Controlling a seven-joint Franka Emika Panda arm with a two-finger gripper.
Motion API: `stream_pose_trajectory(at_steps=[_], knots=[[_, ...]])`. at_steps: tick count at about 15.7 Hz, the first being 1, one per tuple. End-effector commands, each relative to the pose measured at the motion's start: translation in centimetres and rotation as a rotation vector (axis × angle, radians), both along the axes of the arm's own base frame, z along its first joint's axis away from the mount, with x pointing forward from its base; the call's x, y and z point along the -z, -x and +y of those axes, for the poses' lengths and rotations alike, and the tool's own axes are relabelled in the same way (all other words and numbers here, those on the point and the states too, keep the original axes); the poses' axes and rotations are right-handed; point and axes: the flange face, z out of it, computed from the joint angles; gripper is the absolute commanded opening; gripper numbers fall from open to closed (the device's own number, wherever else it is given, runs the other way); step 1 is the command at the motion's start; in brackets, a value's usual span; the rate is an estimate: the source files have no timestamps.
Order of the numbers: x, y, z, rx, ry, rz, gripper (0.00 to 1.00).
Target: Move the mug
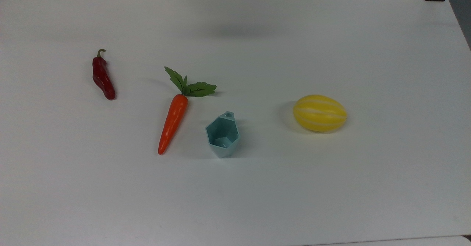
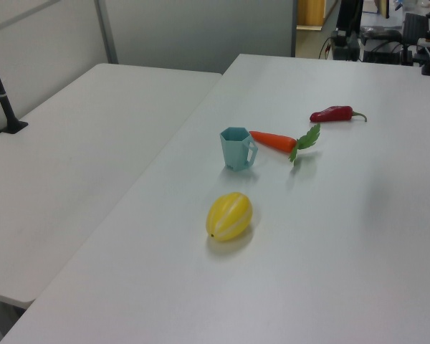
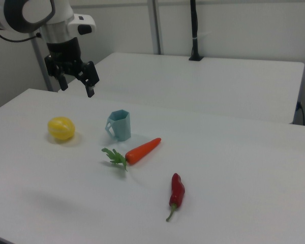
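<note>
Centrally in the top view, the mug (image 1: 222, 135) stands upright beside the carrot (image 1: 173, 123), far from table (image 1: 331, 202) edges; the gripper (image 3: 76, 84), fingers apart, hangs upper left in the right view.

White table (image 1: 331, 202). On it, across the top view's left to right: red chili pepper (image 1: 103, 78), carrot (image 1: 173, 123), teal mug (image 1: 222, 135) upright just beside the carrot, yellow striped melon (image 1: 319, 113) well apart.

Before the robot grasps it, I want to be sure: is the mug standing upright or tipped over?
Upright. The mug stands on its base with its opening up, and its inside looks empty in the top view.
</note>
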Motion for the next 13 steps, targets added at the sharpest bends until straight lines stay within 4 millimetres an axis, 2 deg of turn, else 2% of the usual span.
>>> stream_pose_trajectory(at_steps=[1,13], knots=[[0.11,0.14,-0.46,0.008,0.009,-0.016,1.00],[0.10,0.14,-0.55,0.004,0.002,-0.017,1.00]])
